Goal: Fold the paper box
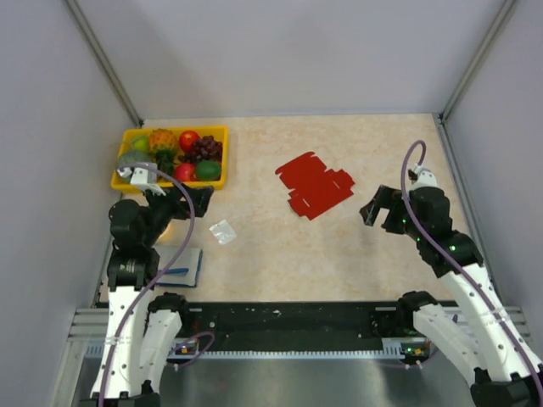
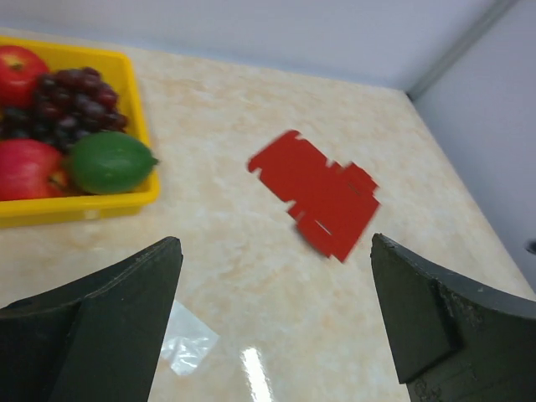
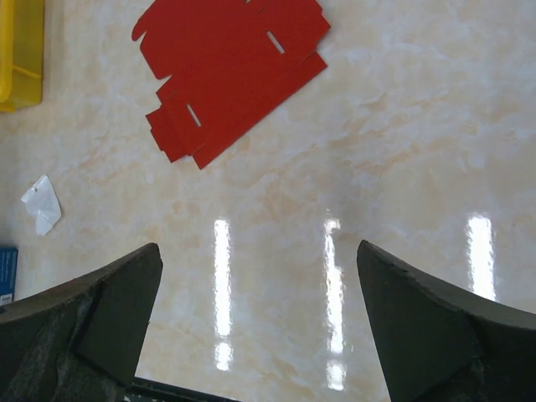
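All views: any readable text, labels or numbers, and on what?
No readable text in any view.
paper box: plain red, no print.
yellow tray: no print visible.
blue notebook: too small to tell.

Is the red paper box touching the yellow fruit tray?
No, the paper box lies flat and apart from the yellow tray, with a wide gap between them.
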Controlling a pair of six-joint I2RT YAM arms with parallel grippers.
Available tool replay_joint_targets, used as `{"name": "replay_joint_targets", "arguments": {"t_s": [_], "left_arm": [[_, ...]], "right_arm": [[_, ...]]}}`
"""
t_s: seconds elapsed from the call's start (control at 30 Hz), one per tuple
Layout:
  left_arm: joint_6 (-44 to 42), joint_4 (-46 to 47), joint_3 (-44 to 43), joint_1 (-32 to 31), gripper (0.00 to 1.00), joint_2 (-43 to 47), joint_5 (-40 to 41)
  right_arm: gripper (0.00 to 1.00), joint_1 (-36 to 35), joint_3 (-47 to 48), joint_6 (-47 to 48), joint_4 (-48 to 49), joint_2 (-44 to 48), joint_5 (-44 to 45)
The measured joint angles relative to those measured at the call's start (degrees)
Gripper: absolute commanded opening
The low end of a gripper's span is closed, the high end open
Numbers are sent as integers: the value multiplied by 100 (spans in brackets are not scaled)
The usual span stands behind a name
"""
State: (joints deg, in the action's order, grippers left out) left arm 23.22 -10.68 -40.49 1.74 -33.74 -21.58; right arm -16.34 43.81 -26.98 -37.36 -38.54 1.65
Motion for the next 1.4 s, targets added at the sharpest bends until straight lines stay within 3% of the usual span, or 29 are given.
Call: {"name": "replay_joint_targets", "arguments": {"t_s": [0.2, 0.4, 0.57, 0.77, 1.13, 1.23, 1.33, 1.4], "left_arm": [[160, -66, 2, -212, 99, -247, -1320], [256, -461, 203, -957, 98, -214, -1858], [518, -568, 776, -1263, 98, 337, -2098], [975, -136, 1281, -1547, 92, 214, -2253], [1220, 822, 1303, -3108, 86, -1464, -1541], [1274, 953, 1215, -3373, 85, -1705, -1283], [1307, 1054, 1123, -3521, 85, -1823, -1080], [1311, 1069, 1047, -3550, 85, -1869, -981]], "right_arm": [[99, 208, 149, 105, 1178, -1499, -817], [93, 1440, 846, -24, 2601, -3978, -2293], [88, 1888, 1547, 68, 2997, -5469, -3141], [75, 1976, 2039, 229, 3237, -6520, -3884], [73, 1945, 2750, 638, 2966, -7619, -4247], [65, 1904, 3010, 699, 2879, -7801, -4249], [40, 1845, 3340, 769, 2855, -8089, -4376], [31, 1764, 3477, 822, 2839, -8240, -4472]]}}
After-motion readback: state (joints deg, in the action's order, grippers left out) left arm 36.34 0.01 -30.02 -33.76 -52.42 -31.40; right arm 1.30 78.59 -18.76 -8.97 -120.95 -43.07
